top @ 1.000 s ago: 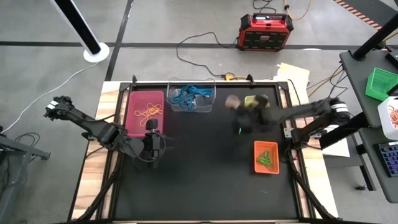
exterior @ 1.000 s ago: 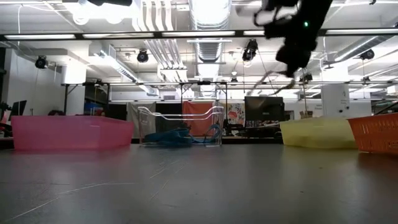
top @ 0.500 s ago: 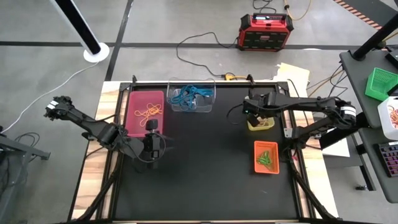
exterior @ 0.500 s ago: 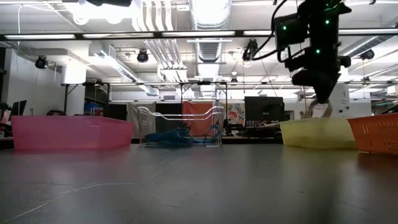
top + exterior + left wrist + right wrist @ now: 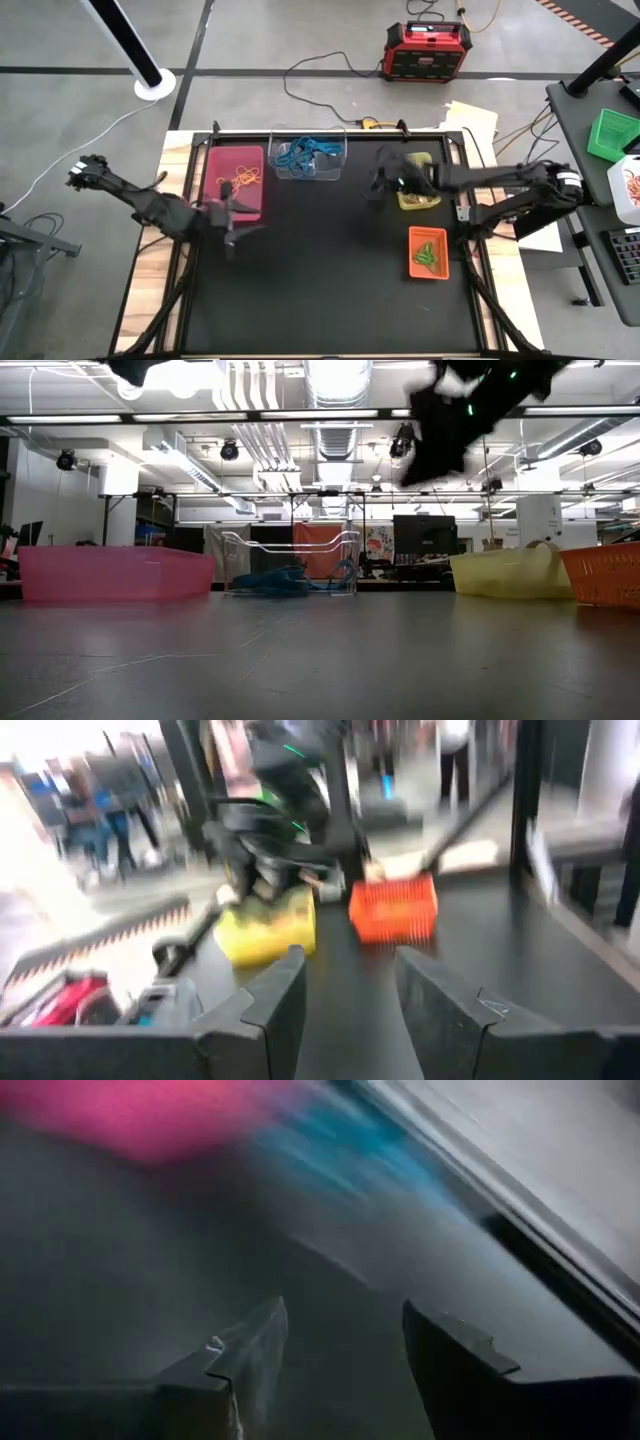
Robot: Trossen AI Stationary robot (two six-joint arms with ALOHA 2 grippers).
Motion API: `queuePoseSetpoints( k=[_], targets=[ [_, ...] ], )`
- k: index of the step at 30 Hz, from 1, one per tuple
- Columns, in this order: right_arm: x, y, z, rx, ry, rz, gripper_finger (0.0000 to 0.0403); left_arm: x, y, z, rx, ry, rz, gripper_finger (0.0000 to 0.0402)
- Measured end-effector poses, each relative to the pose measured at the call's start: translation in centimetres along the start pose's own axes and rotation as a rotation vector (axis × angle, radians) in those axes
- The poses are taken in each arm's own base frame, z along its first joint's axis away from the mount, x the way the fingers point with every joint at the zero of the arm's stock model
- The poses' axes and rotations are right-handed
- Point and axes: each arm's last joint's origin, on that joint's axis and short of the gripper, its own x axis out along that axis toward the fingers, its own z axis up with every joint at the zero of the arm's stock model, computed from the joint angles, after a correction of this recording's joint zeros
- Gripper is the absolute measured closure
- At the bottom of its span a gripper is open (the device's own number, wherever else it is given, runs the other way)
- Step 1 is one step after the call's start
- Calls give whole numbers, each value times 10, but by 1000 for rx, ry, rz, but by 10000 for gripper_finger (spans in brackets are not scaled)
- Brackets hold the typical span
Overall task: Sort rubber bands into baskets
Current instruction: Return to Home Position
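Right wrist view shows you the right gripper [image 5: 338,1350] with its fingers spread apart and nothing between them, only dark bench surface and a smear of blue and pink beyond. In the high view you find it, blurred, near the bench's [image 5: 320,280] far edge, between the clear basket [image 5: 310,176] and the yellow-green basket [image 5: 420,201], just beside the latter. The low view puts it high above the bench top. Your left gripper [image 5: 348,985] is likewise parted and empty. From above it hangs at the pink basket's [image 5: 222,160] near right corner, toward the bench's left edge. Outward from there, the rubber bands lie in the baskets: an orange-yellow tangle [image 5: 240,180] in the pink one, a blue heap [image 5: 303,152] in the clear one, and green loops [image 5: 430,256] in the orange basket [image 5: 414,240]. That orange one stands by the right edge, closer to the front edge than the yellow-green one. What the yellow-green basket holds you cannot tell, since the right arm [image 5: 490,178] covers part of it.
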Motion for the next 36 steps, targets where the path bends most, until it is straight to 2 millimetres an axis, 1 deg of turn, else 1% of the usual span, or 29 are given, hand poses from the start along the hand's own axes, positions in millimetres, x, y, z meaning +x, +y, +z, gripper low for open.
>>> queuePoseSetpoints(
  k=[1, 2, 3, 4, 5, 8, 10, 11, 14, 16, 18, 21, 24, 27, 29, 32, 36],
  targets=[
    [0, 17, 1, -72, -153, 173, 206, -7, 4, -7, -18, -58, 3, 263],
    [-3, 31, -1, -118, -301, 293, 205, -14, 8, -14, -29, -111, 7, 263],
    [-7, 41, -4, -148, -420, 360, 205, -21, 12, -22, -33, -148, 13, 263],
    [-14, 45, -8, -168, -507, 392, 207, -29, 16, -28, -38, -175, 21, 263],
    [-21, 43, -13, -182, -563, 401, 211, -37, 21, -34, -45, -194, 32, 263],
    [-43, 24, -24, -171, -662, 392, 224, -62, 38, -44, -84, -276, 64, 263],
    [-54, 13, -36, -169, -694, 418, 232, -75, 46, -53, -91, -297, 73, 263],
    [-60, 8, -41, -171, -719, 443, 237, -76, 46, -57, -91, -285, 76, 263],
    [-75, -6, -58, -145, -780, 468, 249, -73, 45, -61, -84, -232, 109, 263],
    [-84, -14, -69, -126, -833, 476, 258, -69, 44, -60, -100, -234, 128, 263],
    [-86, -20, -85, -127, -851, 492, 266, -65, 40, -68, -88, -229, 110, 263],
    [-96, -32, -107, -129, -980, 528, 278, -64, 39, -73, -80, -280, 115, 263],
    [-92, -36, -131, -227, -1072, 597, 290, -57, 32, -89, -51, -254, 101, 263],
    [-100, -38, -137, -311, -1103, 667, 305, -52, 28, -98, -66, -263, 97, 263],
    [-105, -40, -138, -316, -1156, 682, 316, -48, 25, -107, -45, -236, 97, 263],
    [-108, -41, -135, -277, -1184, 703, 330, -45, 23, -115, -14, -175, 118, 263],
    [-109, -40, -132, -240, -1151, 725, 341, -42, 20, -124, 44, -94, 96, 263]
  ],
)
